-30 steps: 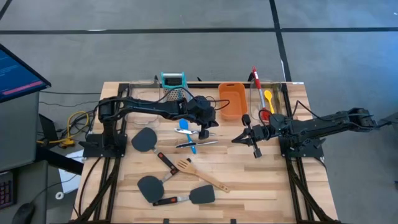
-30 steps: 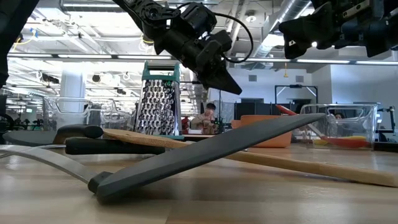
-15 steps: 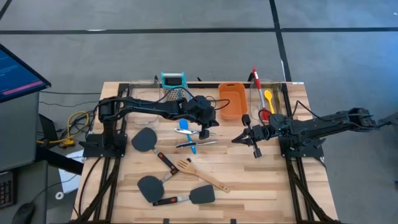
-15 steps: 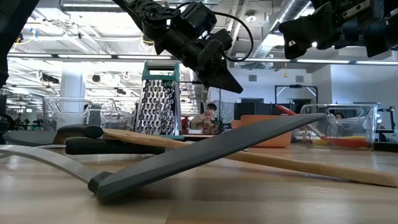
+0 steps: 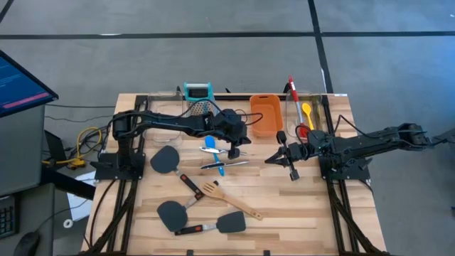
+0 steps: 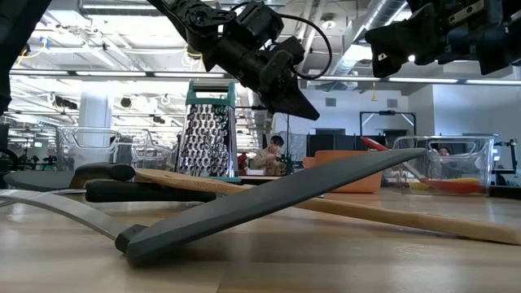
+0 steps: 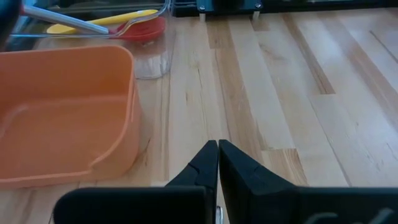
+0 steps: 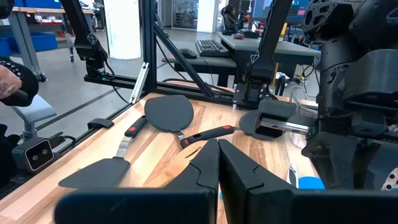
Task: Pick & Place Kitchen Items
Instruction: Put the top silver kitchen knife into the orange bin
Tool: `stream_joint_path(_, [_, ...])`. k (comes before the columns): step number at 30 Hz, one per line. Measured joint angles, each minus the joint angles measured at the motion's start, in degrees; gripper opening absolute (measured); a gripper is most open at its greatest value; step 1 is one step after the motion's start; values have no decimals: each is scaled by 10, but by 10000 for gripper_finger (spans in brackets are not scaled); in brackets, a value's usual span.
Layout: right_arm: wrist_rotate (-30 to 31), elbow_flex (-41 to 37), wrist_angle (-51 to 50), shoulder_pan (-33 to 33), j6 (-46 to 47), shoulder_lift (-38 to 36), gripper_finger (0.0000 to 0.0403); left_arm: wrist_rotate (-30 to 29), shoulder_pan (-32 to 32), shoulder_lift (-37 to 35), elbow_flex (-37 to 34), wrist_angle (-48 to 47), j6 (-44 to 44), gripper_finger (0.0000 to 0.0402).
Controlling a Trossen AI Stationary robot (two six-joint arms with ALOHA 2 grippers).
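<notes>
From above, the left gripper hangs with its fingers together and holds nothing, over the blue spoon and the tongs in the middle of the table. The right gripper is also closed and empty. From table height, a black spatula leans over the wooden turner. The left wrist camera shows closed fingers beside the orange tub.

Table: pale wood planks, visible grain, smooth. Orange tub: smooth plastic, slight sheen. Grater: perforated shiny metal. Black spatulas: matt plastic. Slotted turner: bare wood. Tongs: bright metal.
</notes>
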Motion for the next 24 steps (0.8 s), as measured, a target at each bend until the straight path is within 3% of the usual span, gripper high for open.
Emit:
stream_joint_path(5, [0,0,0,0,0,0,0,-12,5,0,0,-26,-13,3])
stream_joint_path(10, [0,0,-4,0,0,0,0,-56,16,0,0,-113,-14,3])
stream_joint_path(24, [0,0,-9,0,0,0,0,-58,17,0,0,-239,-13,14])
